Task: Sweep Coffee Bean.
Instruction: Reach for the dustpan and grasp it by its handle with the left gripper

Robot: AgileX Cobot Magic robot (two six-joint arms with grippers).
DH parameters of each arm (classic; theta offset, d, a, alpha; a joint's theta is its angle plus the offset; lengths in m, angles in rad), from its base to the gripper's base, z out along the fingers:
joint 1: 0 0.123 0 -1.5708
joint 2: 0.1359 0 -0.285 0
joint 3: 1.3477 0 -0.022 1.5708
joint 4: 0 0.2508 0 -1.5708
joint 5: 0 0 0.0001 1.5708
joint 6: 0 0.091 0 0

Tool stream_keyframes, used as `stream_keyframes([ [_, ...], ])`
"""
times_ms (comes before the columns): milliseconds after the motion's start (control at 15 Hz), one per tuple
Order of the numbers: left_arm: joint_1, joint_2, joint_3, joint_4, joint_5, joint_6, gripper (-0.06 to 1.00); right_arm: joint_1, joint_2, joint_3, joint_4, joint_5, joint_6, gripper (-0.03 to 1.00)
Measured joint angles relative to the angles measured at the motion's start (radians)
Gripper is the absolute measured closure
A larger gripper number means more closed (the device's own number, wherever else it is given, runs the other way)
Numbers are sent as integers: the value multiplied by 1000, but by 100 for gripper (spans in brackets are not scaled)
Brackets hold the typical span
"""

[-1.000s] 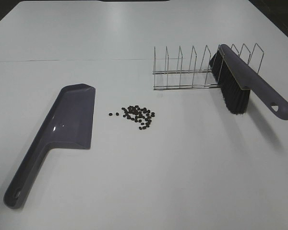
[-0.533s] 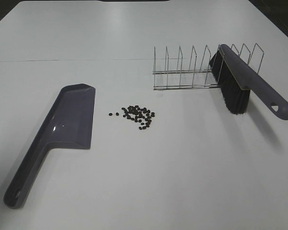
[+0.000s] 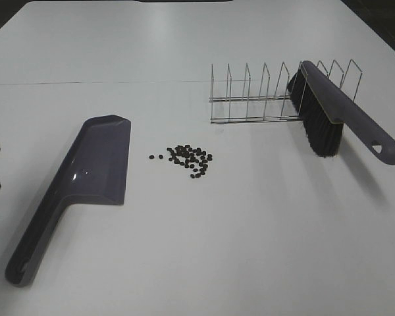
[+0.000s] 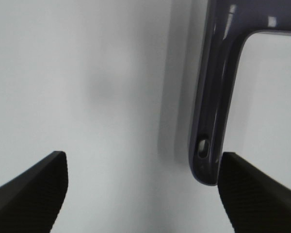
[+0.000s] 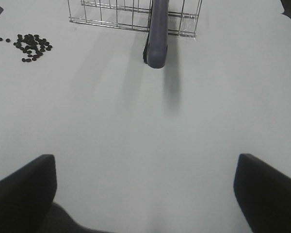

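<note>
The coffee beans (image 3: 187,160) lie in a loose cluster near the middle of the tabletop (image 3: 237,237), between the dustpan (image 3: 95,164) and the wire rack (image 3: 257,99). They are close beside the pan's long side and not touching it. The patch is a little wider across the high view than it is deep, with two strays on the dustpan side. The single beans are too small to tell which way each one points. The dustpan's long axis runs from its handle end, nearest the camera, up to its far end, and its mouth seems to face toward the beans, not away from them. The brush (image 3: 329,115) leans on the rack with its bristles down and its handle sticking out toward the right arm. The left tool (image 4: 143,170) is spread wide and empty just beside the handle end with the hanging hole. The right tool (image 5: 145,165) is also wide and empty, well short of the brush. The step in hand looks like taking the dustpan: close across the handle's narrow width, near the hole. The pan already has its lip facing the beans.
</note>
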Motion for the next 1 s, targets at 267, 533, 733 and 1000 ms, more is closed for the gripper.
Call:
stream_keyframes([
  [267,-111,180,-89,-3,-46,-74,17,0,0,0,0,0,0,9],
  [533,-147,316,-117,-29,-88,-114,17,0,0,0,0,0,0,9],
  [733,-147,400,-118,-37,-122,-114,17,0,0,0,0,0,0,9],
  [1000,-147,435,-119,-41,-169,-117,19,0,0,0,0,0,0,9],
])
